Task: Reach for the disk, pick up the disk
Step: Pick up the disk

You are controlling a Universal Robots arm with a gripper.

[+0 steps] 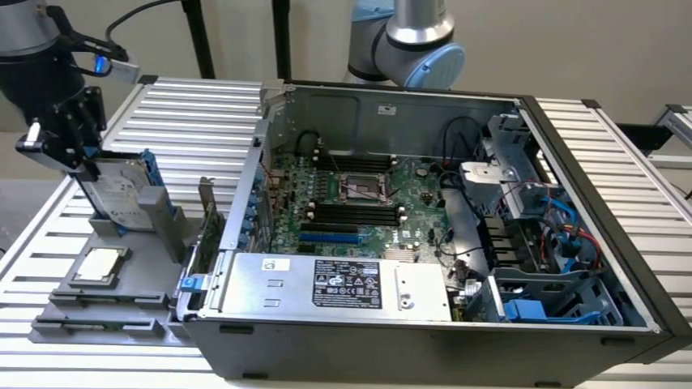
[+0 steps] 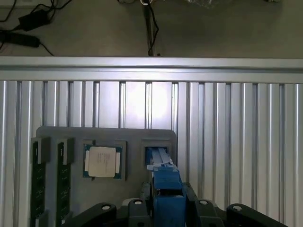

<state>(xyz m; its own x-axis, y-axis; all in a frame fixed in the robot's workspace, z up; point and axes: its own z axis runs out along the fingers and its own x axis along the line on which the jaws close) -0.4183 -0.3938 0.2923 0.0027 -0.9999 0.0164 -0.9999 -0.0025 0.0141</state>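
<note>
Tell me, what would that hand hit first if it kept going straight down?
The upright disk in its blue frame, right under the hand, seemingly at its top edge; the gap is hard to judge.

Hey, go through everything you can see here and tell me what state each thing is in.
Disk, standing on edge in a slot of the grey tray.
Gripper, set over the disk's top edge.
Computer case, side open, insides showing.
Chip, lying flat in its recess.
Memory sticks, seated in slots beside the chip.
</note>
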